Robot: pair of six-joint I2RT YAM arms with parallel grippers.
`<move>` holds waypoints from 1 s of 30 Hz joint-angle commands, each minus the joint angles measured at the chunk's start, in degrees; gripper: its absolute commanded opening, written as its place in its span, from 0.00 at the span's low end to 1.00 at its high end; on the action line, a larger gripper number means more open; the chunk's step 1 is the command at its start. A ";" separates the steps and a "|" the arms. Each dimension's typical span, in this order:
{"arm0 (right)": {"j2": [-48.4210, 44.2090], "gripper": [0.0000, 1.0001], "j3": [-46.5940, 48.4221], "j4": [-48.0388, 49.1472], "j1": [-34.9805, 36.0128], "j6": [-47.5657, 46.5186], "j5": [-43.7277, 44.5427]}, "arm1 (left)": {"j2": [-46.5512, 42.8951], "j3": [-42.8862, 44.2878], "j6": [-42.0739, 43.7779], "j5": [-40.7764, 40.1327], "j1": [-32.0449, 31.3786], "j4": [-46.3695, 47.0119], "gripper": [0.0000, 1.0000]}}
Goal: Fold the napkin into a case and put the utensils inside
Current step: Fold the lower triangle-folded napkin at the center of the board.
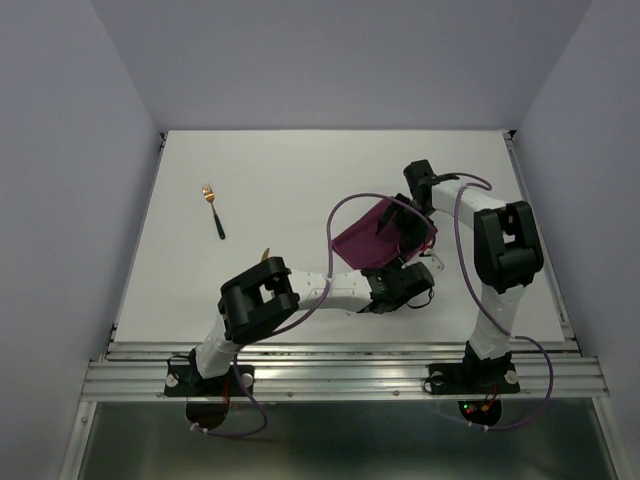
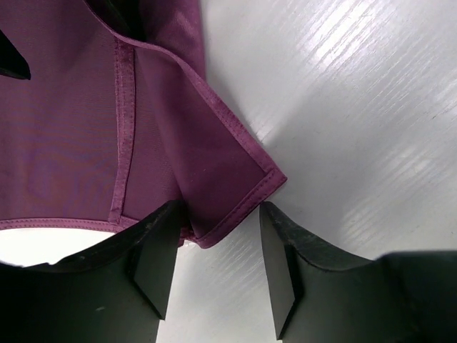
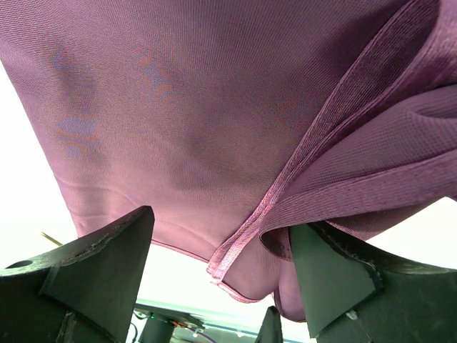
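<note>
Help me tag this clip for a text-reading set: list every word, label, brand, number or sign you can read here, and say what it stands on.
None: no readable text in any view.
napkin: plain purple cloth, no tag or print showing.
fork: too small to show any mark.
left arm and right arm: black and white housings, no legible lettering.
</note>
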 commanded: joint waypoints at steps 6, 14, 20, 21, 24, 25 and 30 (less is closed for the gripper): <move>3.77 0.81 -2.07 2.87 0.51 -1.75 4.70 | 0.45 3.29 0.48 -4.42 -0.24 0.96 0.44; 3.34 0.81 -2.51 2.87 0.51 -2.45 4.97 | -1.48 2.60 -3.55 -3.64 2.39 0.51 0.04; 2.19 0.83 -2.51 2.96 0.51 -3.50 6.19 | -7.45 -3.20 -9.62 7.60 8.71 4.73 0.04; 2.19 0.84 -2.43 2.87 0.51 -3.50 6.37 | -7.89 -4.43 -10.50 9.36 9.59 5.26 0.04; 2.28 0.84 -2.25 2.95 0.51 -3.50 6.37 | -9.56 -7.24 -13.75 15.59 12.58 7.37 0.04; 2.28 0.84 -2.25 2.87 0.51 -3.42 6.20 | -10.26 -7.86 -15.24 16.66 13.20 7.98 0.04; 2.55 0.84 -2.34 3.13 0.51 -3.68 5.76 | -11.59 -11.38 -19.64 23.43 16.63 11.85 0.08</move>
